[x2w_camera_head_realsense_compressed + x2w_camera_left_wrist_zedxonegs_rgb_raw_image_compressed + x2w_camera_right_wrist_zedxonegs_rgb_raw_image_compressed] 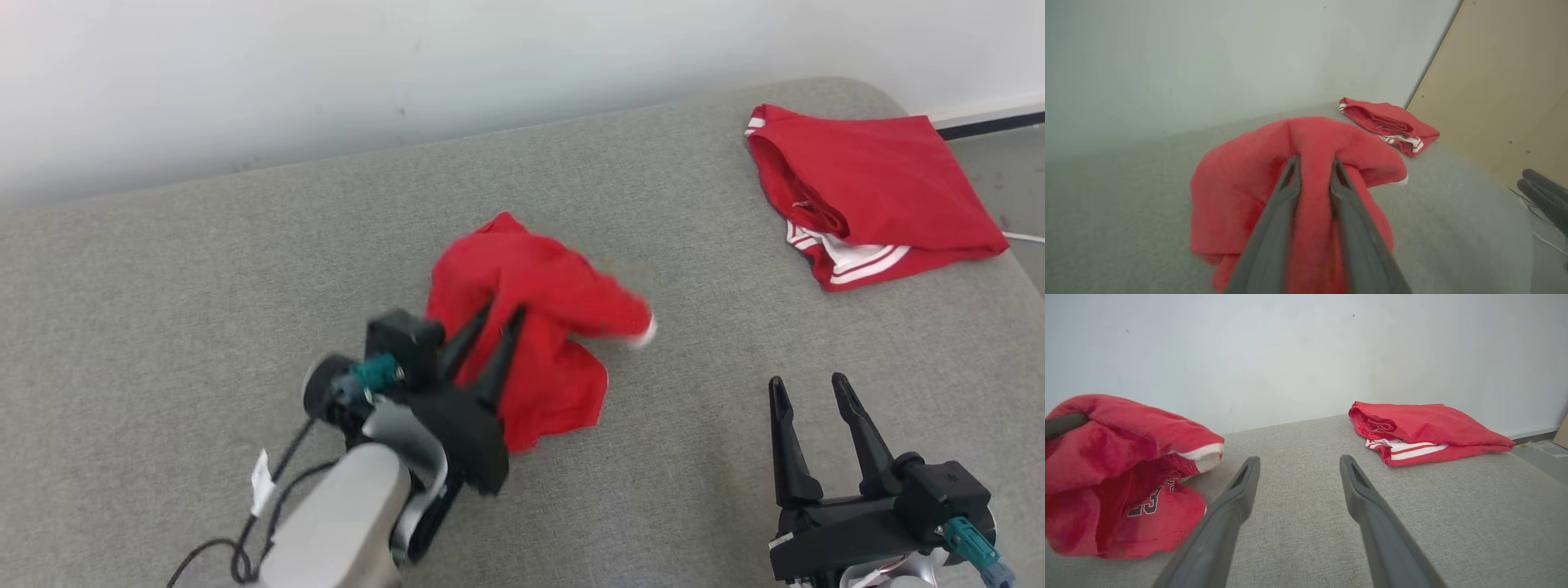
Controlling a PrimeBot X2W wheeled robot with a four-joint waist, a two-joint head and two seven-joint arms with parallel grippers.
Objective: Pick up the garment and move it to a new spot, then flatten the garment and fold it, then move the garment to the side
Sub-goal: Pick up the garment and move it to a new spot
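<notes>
Midway across the grey padded surface point(204, 286), a crumpled red jersey point(539, 286) is seen clamped by a raised ridge of cloth between the drawn-in fingers of the left gripper point(504, 310). Its white-hemmed sleeve is pointed to the right, toward the right gripper point(808, 382), which is held wide apart and empty at the near right, well clear. Folded red shorts point(865, 188) are seen at the far right. The left arm is judged far nearer for any resettling.
</notes>
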